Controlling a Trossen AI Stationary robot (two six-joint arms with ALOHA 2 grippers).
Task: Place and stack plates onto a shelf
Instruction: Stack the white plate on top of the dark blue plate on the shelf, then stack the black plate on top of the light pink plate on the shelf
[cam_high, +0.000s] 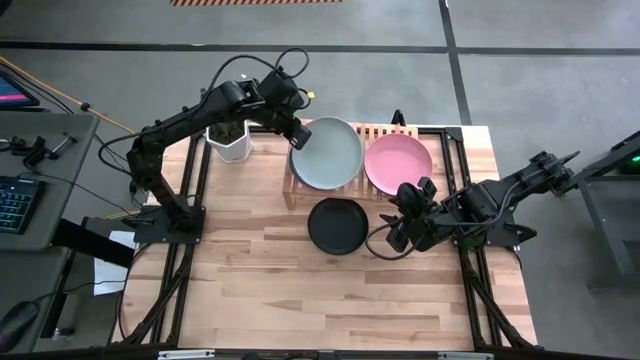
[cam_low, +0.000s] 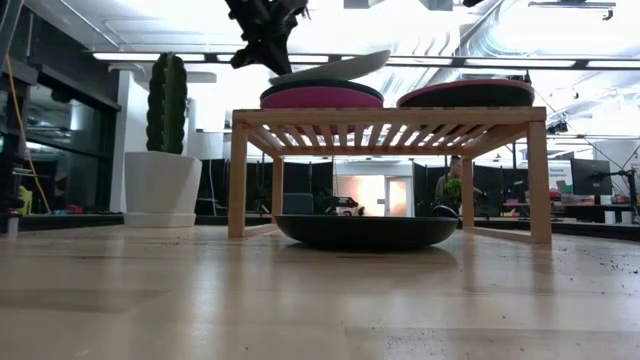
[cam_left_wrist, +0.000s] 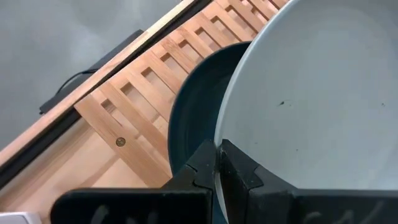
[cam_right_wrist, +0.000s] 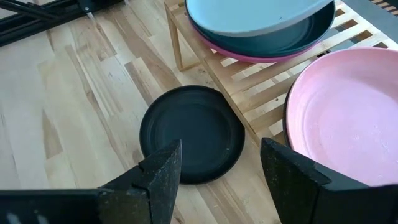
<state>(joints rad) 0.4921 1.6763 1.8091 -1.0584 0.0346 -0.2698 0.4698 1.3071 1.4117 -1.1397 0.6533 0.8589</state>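
Mint plate (cam_high: 327, 152) pinched at rim by left pincer (cam_high: 297, 135) above shelf (cam_high: 375, 131).

Two dark, near-black jointed robot arms. The left arm (cam_high: 185, 120) is built of slim matte segments with rounded joints, and thin black cables loop above its wrist. The right arm (cam_high: 500, 195) looks the same, with cables curling beside its gripper (cam_right_wrist: 217, 165), whose two fingers are flat, speckled black slabs.
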